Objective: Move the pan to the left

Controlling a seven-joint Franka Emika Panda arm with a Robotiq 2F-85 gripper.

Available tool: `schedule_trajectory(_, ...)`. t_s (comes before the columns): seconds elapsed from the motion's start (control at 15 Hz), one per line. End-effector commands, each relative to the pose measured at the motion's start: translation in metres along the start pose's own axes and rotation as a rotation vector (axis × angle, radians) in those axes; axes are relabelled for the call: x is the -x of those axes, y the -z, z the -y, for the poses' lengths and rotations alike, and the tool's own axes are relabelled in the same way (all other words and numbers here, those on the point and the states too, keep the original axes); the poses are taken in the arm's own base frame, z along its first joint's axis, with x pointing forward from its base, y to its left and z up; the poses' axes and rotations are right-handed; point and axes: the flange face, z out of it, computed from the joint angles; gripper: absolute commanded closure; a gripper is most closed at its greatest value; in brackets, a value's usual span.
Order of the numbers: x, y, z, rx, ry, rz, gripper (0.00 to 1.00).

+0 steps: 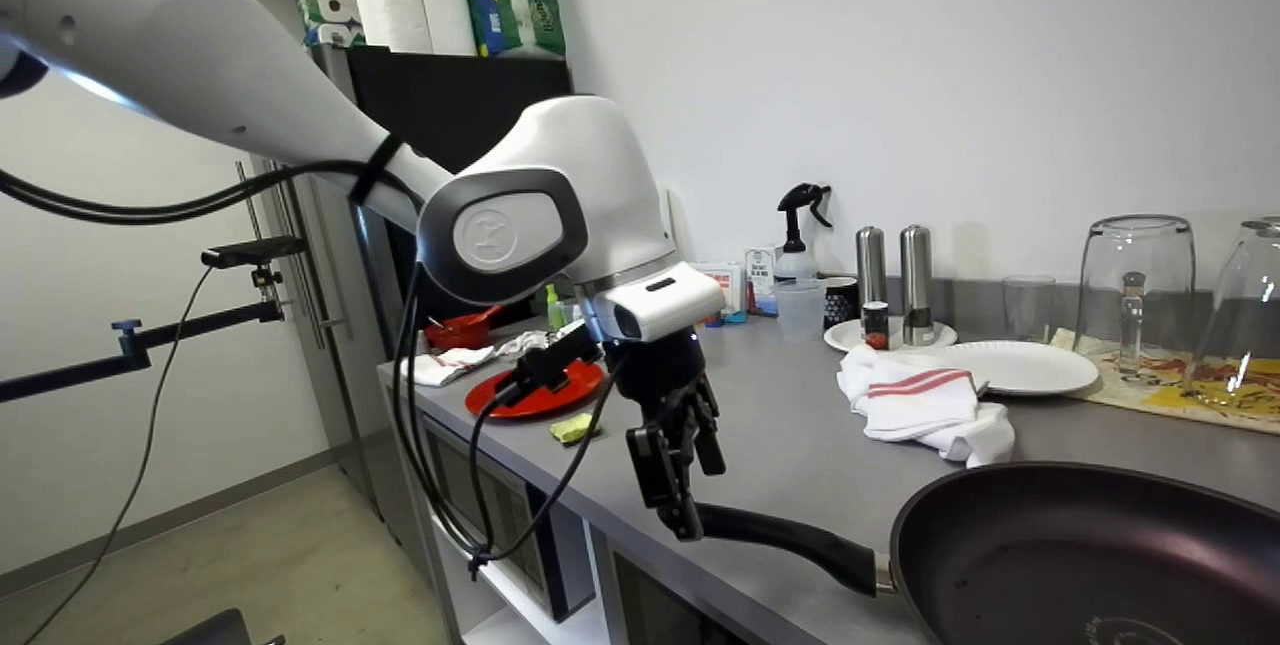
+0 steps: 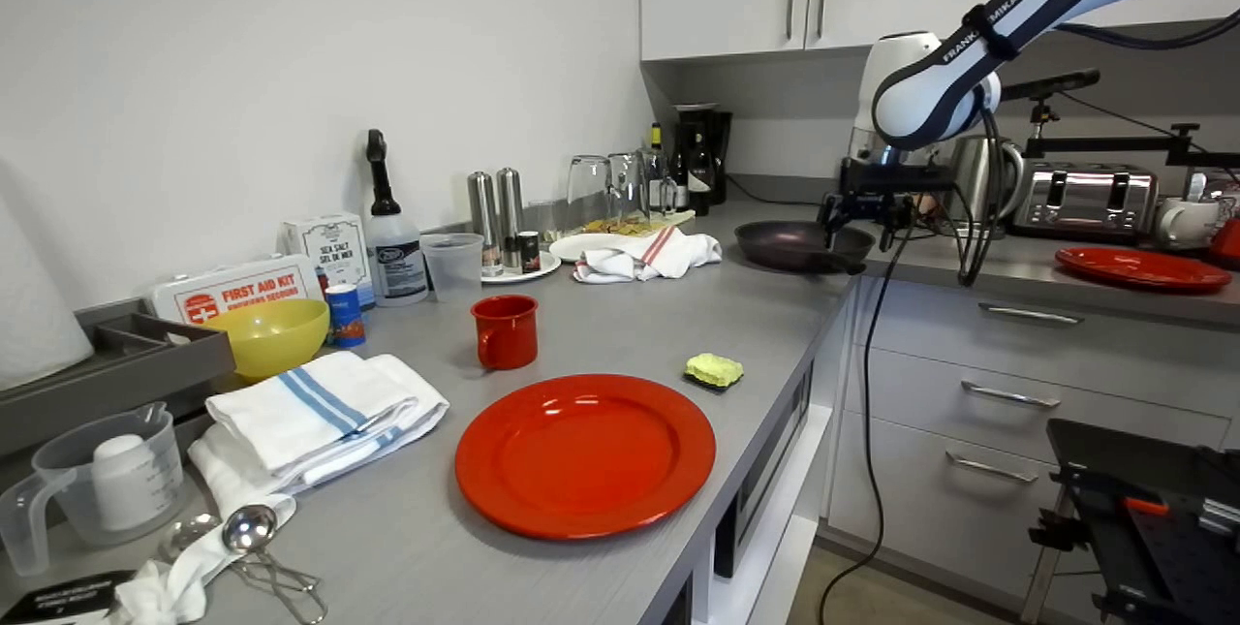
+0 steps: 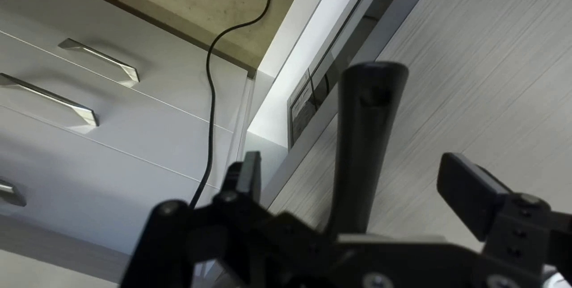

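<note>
Black handle [image 3: 364, 145] first: with the hand [image 3: 351, 177] parted to either side and gripping nothing, keep centred, close squarely to prevent twist, then slide the pan [image 1: 1085, 555], seated on the tabletop [image 1: 780, 415] near the red-striped towel [image 1: 930, 400], gently left.

I face opposite ways in both exterior views, sharing the bench [image 1: 790, 415], pan [image 1: 1060, 545] near in an exterior view, red plate [image 2: 586, 455] near in an exterior view, wrist view downward past tool [image 3: 355, 185]
</note>
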Motion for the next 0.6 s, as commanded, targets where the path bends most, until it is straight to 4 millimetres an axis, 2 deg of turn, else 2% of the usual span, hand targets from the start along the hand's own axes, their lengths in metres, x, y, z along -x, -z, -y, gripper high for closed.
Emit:
schedule_trajectory(0.0,-0.027,-0.007,0.008,-0.005,-0.104,-0.017,0.0)
schedule_trajectory(0.53,-0.055,-0.032,0.013,0.0,-0.203,-0.012,0.0)
